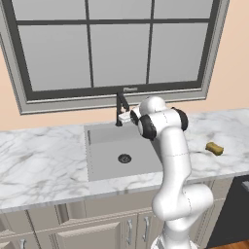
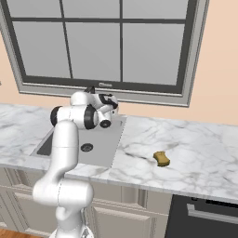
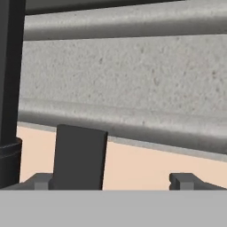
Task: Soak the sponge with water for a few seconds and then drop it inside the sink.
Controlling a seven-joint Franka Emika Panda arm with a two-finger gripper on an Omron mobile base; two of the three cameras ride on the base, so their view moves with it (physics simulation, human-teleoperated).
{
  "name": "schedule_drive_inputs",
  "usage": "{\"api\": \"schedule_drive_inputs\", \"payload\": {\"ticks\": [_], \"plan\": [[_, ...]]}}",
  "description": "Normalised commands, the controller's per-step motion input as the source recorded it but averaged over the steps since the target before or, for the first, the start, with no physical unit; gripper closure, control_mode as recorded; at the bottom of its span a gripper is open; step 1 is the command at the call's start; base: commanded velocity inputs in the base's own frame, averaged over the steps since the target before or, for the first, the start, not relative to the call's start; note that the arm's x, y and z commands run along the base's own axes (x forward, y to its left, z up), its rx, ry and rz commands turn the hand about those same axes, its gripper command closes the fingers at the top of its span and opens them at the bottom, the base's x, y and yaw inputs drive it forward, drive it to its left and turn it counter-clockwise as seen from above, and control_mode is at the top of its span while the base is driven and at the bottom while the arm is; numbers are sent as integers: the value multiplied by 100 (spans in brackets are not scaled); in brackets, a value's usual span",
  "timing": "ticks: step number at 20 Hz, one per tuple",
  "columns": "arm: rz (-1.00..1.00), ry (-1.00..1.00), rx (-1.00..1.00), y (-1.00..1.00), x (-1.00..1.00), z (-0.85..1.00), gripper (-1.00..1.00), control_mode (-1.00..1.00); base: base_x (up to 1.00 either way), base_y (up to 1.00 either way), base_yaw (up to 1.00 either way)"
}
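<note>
At the back edge of the sink, the gripper sits right beside the slim black faucet, fingers spread wide with a dark flat piece between them; the hand view has the faucet's dark post at the left, the dark flat piece between the fingertips, and the grey window sill across the wall behind. The sponge lies flat on the white marble countertop, well to the right of the basin and apart from the arm, also seen in the right base view. The round dark drain is uncovered on the basin floor.
</note>
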Motion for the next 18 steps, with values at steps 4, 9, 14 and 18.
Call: {"api": "schedule_drive_inputs", "payload": {"ticks": [4, 9, 14, 18], "plan": [[0, 0, 0, 0, 0, 0, -100, -100, 0, 0, 0], [-4, 0, 0, -18, 0, -6, -100, -100, 0, 0, 0], [-10, 0, 0, -24, 0, -13, -100, -100, 0, 0, 0], [-11, 0, 0, -25, 0, -12, -100, -100, 0, 0, 0]]}}
